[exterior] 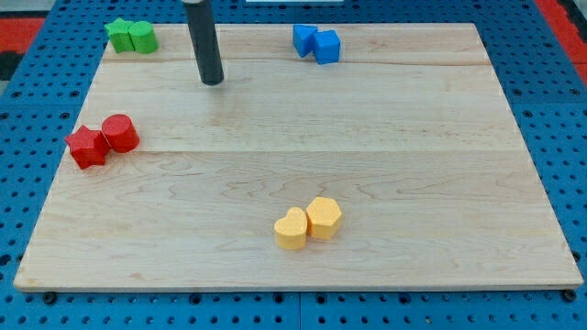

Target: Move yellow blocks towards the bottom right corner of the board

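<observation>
Yellow blocks at the view's bottom centre; rod tip at the view's top left.

Two yellow blocks touch side by side: a heart-shaped one (292,229) and a hexagonal one (324,217), well apart from the bottom right corner of the wooden desk (413,183). Farther back at left, a red star (86,147) touches a red cylinder (120,133). My tip (213,81) rests on bare wood, near two green blocks (131,36); two blue blocks (316,42) lie to its right. No fingers are fitted; nothing is held.
</observation>
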